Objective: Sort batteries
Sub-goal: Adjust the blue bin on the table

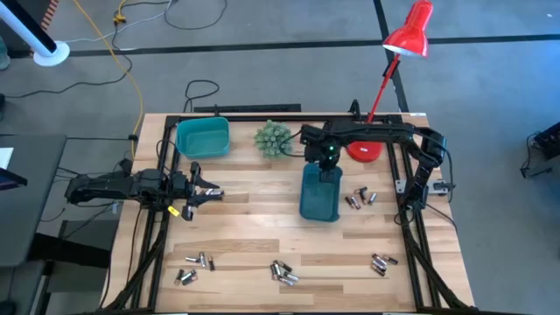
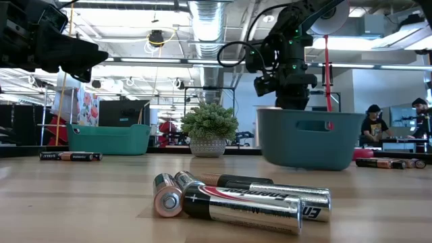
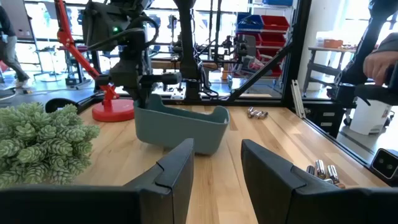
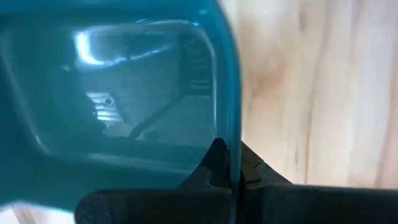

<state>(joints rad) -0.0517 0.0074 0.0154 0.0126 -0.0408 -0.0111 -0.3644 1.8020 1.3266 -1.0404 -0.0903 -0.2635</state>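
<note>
A teal bin (image 1: 319,196) stands right of the table's middle, and my right gripper (image 1: 329,164) is shut on its far end. The low view shows this bin (image 2: 310,138) under the gripper (image 2: 291,100). A second teal bin (image 1: 203,137) stands at the far left. Batteries lie in small groups on the wood: right of the held bin (image 1: 360,199), near right (image 1: 379,262), near middle (image 1: 283,273) and near left (image 1: 194,260). My left gripper (image 1: 206,188) waits open at the left, holding nothing. My right gripper pinches the teal bin's wall at its rim (image 4: 227,134), at the bin's far short end. One finger (image 4: 214,163) is inside the bin and one (image 4: 254,171) outside. The fingers point down from above. Whether the bin's bottom is off the table, I cannot tell.
A small potted plant (image 1: 273,138) and a red desk lamp's base (image 1: 363,150) stand at the far edge beside the held bin. A black frame (image 1: 418,219) runs along the table's sides. People show in the room beyond (image 2: 373,125).
</note>
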